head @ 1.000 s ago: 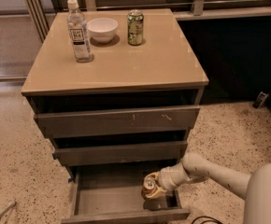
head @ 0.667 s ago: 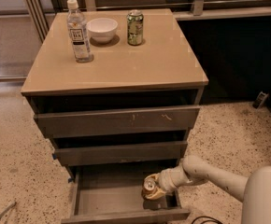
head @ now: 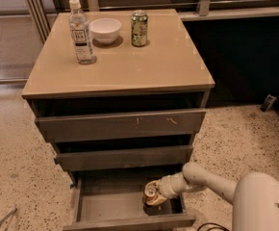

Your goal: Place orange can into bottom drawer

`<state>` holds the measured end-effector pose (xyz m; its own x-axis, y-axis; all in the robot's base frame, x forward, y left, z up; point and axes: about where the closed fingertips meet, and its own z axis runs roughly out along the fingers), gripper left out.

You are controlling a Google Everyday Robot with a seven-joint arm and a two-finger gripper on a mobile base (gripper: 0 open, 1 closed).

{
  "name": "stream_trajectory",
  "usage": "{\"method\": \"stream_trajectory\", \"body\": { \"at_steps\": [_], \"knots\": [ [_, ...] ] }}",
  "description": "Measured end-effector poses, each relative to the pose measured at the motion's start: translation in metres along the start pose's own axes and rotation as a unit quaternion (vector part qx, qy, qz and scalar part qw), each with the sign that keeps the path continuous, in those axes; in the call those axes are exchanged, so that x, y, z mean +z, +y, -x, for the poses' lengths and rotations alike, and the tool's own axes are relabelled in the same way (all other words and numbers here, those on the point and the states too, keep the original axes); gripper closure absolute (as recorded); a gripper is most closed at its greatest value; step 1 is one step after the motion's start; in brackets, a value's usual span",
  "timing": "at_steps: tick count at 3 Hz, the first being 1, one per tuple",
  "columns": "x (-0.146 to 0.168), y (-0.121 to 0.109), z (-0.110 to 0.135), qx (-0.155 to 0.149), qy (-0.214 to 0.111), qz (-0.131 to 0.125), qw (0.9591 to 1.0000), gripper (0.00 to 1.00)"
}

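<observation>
The orange can (head: 151, 193) is tilted, silver top facing left, inside the open bottom drawer (head: 106, 207) near its right end. My gripper (head: 155, 195) reaches down from the white arm at lower right and is closed around the can. The bottom drawer is pulled out from the tan-topped cabinet (head: 154, 66), with its flat front at the lower edge of the view.
On the cabinet top stand a clear water bottle (head: 81, 32), a white bowl (head: 105, 30) and a green can (head: 139, 28). The two upper drawers (head: 120, 124) are slightly pulled out. Speckled floor surrounds the cabinet; a dark wall lies to the right.
The gripper and can have moved lower in the drawer and slightly sideways.
</observation>
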<state>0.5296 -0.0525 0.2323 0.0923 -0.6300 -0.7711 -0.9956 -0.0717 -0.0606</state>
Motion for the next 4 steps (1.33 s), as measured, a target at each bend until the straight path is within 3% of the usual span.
{"method": "stream_trajectory", "body": {
  "at_steps": [3,4],
  "knots": [
    [0.051,-0.017,-0.044,0.006,0.02,0.022,0.9996,1.0],
    [0.055,-0.019,-0.048,0.002,0.022,0.021,0.9995,1.0]
  ]
}}
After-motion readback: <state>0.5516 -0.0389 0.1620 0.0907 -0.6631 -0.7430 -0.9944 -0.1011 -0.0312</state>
